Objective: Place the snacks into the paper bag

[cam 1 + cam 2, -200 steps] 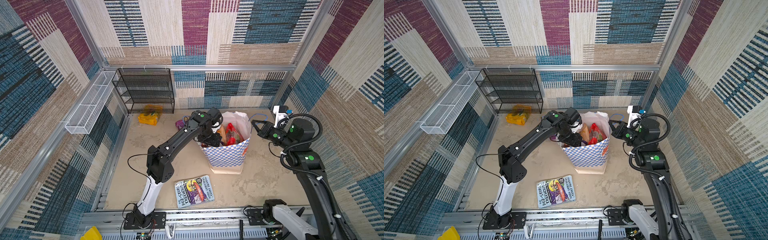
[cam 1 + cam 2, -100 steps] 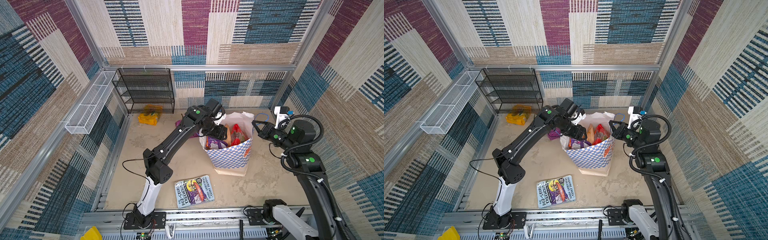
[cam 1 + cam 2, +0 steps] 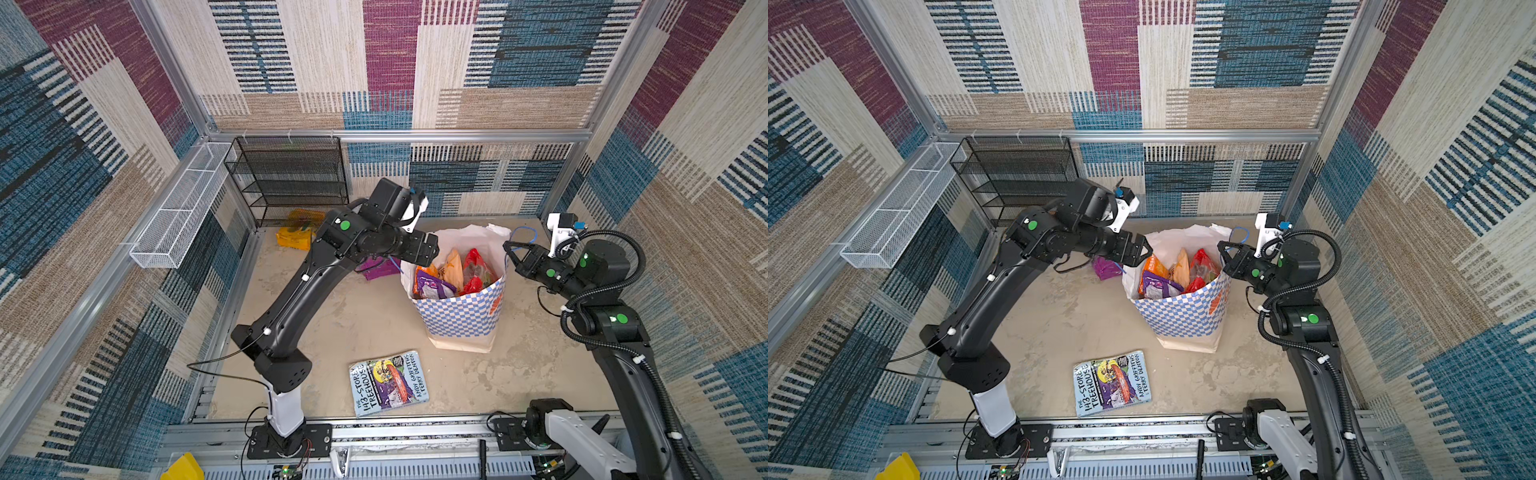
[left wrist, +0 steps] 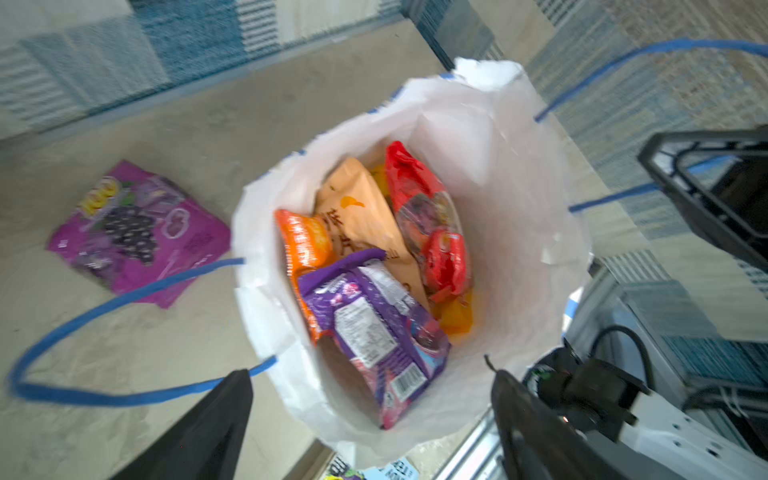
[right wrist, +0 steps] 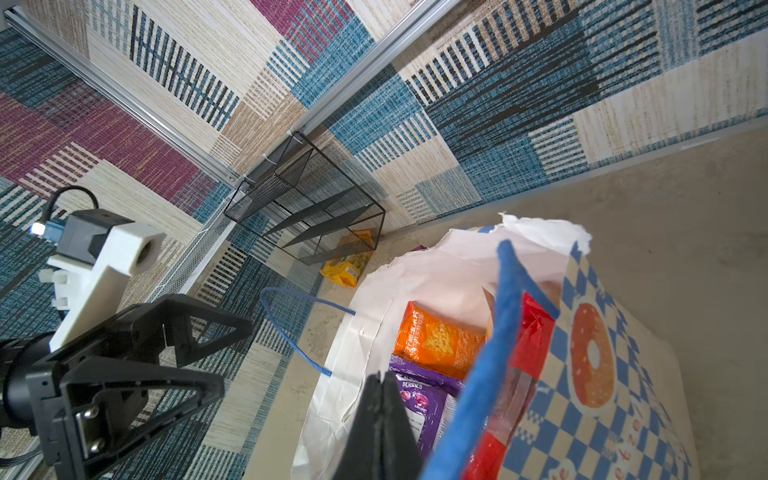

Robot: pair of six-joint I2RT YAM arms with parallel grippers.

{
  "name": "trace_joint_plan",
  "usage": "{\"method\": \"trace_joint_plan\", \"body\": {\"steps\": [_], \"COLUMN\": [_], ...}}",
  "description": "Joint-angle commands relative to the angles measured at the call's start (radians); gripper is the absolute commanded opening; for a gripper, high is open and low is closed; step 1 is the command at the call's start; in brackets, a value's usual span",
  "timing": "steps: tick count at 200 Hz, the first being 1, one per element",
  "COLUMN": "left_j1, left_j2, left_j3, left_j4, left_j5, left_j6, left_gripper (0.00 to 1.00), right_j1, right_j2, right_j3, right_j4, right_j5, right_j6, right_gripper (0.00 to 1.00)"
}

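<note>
Over the paper bag (image 3: 461,316), we see the left gripper (image 3: 432,254) wide open, empty; right gripper (image 3: 509,251) pinched shut by the rim; purple pkt (image 3: 380,268) on tabletop (image 3: 365,316).

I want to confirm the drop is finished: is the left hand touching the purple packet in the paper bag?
Apart. In the left wrist view the left hand is open, both fingers clear of the purple packet, which lies inside the paper bag.
</note>
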Motion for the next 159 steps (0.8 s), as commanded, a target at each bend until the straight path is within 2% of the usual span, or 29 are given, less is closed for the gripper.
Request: {"method": "trace_joint_plan", "body": {"steps": [1,26,39,88,100,109,126,159], "left_j1": [0.068,0.191,0.234,0.282,0.282,0.285,0.289,0.292], "left_j2": [-0.085,-0.190,-0.214,-0.147,-0.127,-0.115,-0.092,-0.052], "left_j3": [-0.132,-0.343,-0.404,-0.438,-0.435,-0.427,-0.404,-0.344], "left_j4": [0.093,0.241,0.294,0.332,0.340,0.341,0.344,0.351], "left_j5": [-0.053,0.108,0.185,0.316,0.328,0.327,0.324,0.362], "left_j6": [-0.049,-0.103,-0.117,-0.106,-0.109,-0.113,-0.123,-0.157], "left_gripper": [0.99,0.99,0.99,1.00,0.96,0.91,0.73,0.21], "right_j1": [0.002,0.002,0.003,0.002,0.002,0.003,0.002,0.003], "right_j2": [-0.001,0.003,0.004,0.008,0.007,0.007,0.005,0.008], "right_j3": [0.003,0.002,0.004,0.005,0.007,0.007,0.005,0.009], "right_j4": [0.083,0.085,0.083,0.081,0.079,0.079,0.079,0.076], "right_j5": [-0.003,-0.005,-0.006,-0.006,-0.005,-0.003,-0.004,-0.004], "right_j6": [-0.007,-0.007,-0.008,-0.005,-0.006,-0.006,-0.006,-0.008], "right_gripper": [0.04,0.03,0.04,0.04,0.04,0.04,0.04,0.04]}}
